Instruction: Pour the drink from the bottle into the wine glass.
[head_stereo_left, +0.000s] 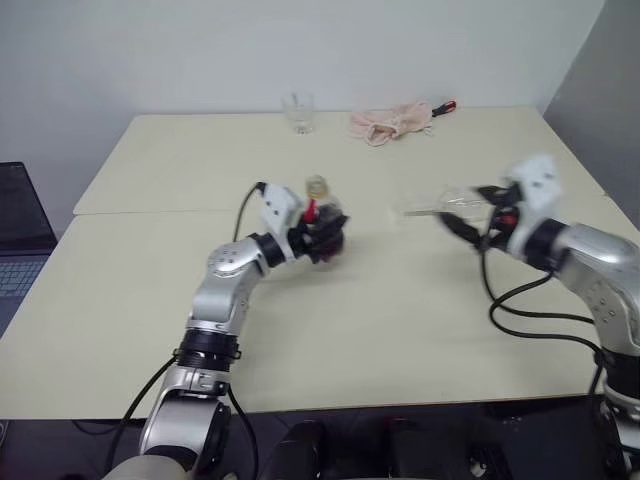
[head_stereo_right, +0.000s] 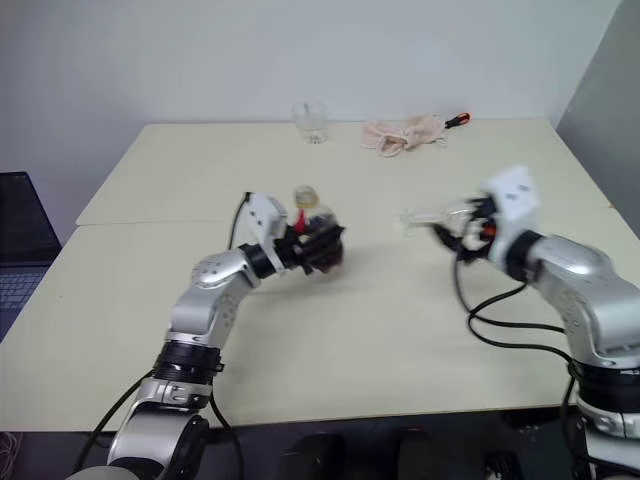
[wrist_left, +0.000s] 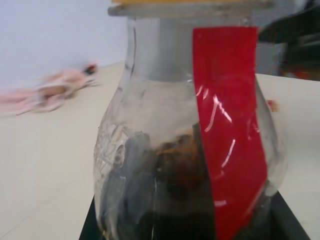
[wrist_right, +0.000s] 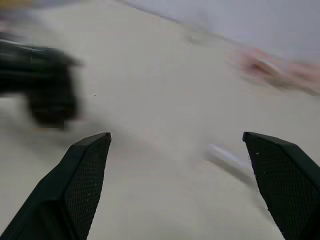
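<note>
My left gripper (head_stereo_left: 325, 238) is shut on the bottle (head_stereo_left: 317, 200), holding it roughly upright above the middle of the table, yellow cap on top. Up close, the bottle (wrist_left: 165, 125) shows its red label strip and the dark drink (wrist_left: 175, 185) low in its rounded body. The wine glass (head_stereo_left: 440, 203) is a blurred clear shape lying level, foot toward the bottle, just in front of my right gripper (head_stereo_left: 455, 222). I cannot tell whether it rests on the table. The right gripper (wrist_right: 177, 137) is open, its fingers wide apart with nothing between them.
A short clear tumbler (head_stereo_left: 298, 112) stands at the table's far edge. A pink cloth (head_stereo_left: 390, 122) with a small red thing (head_stereo_left: 450, 105) lies beside it. A laptop (head_stereo_left: 15, 250) sits off the table's left side. Black cables hang from both arms.
</note>
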